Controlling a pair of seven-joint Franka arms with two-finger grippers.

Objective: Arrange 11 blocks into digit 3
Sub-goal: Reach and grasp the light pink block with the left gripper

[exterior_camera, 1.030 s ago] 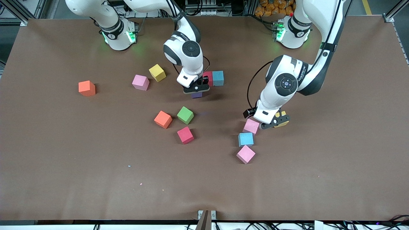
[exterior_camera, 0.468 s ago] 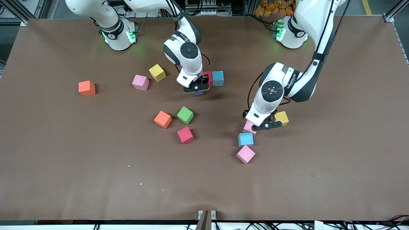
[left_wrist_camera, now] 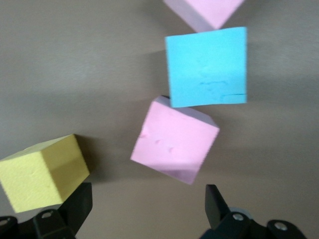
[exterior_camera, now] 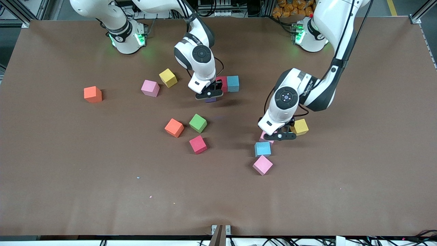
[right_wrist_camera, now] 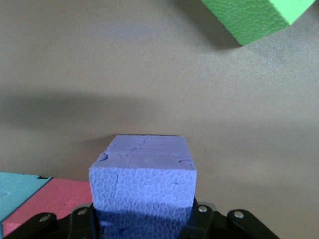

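You have the left hand (exterior_camera: pixel 281 136) spread over the pink foam cube (exterior_camera: pixel 264 137), the yellow foam cube (exterior_camera: pixel 300 126) just beside it and the light blue foam cube (exterior_camera: pixel 262 149) touching it, nearer the camera. The right hand (exterior_camera: pixel 209 95) holds the purple foam cube (exterior_camera: pixel 210 99) beside the crimson foam cube (exterior_camera: pixel 222 83).

We reach our right arm from its base at the right arm's end of the table toward the middle, wrist bent down, and our right gripper (exterior_camera: pixel 209 96) is clamped on a purple block (right_wrist_camera: pixel 143 174), one finger pressed against each side of it. Our left arm comes from its base, elbow folded, forearm angled down toward the table. Our left gripper (exterior_camera: pixel 282 135) hangs low over a pink block (left_wrist_camera: pixel 174 147) with its fingers (left_wrist_camera: pixel 215 204) spread wide and nothing between them.
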